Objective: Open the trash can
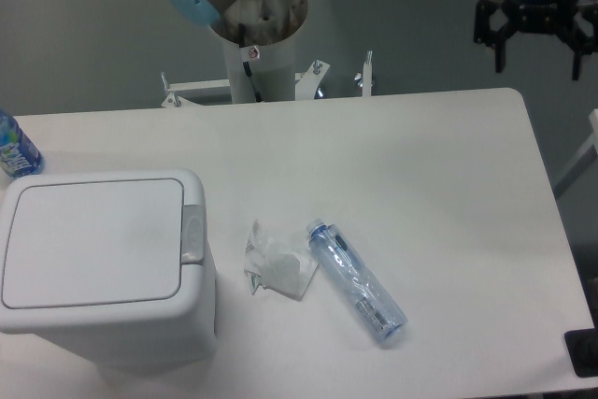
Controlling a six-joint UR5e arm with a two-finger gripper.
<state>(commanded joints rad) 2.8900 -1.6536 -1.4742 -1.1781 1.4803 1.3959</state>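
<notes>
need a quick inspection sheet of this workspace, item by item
surface: white table, no spills seen
job's things: trash can at front left, lid shut, grey push tab on its right edge
clutter: crumpled wrapper and clear plastic bottle lying flat beside the can; blue-labelled bottle at left edge
grippers: gripper open, raised past the far right corner, holding nothing
cables: nothing seen
surroundings: robot base behind the table, grey wall

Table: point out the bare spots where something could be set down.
Bare: the table's right half beyond the plastic bottle, and the back strip near the arm's base. Crowded: front left, where trash can, crumpled wrapper and bottle cluster.
</notes>
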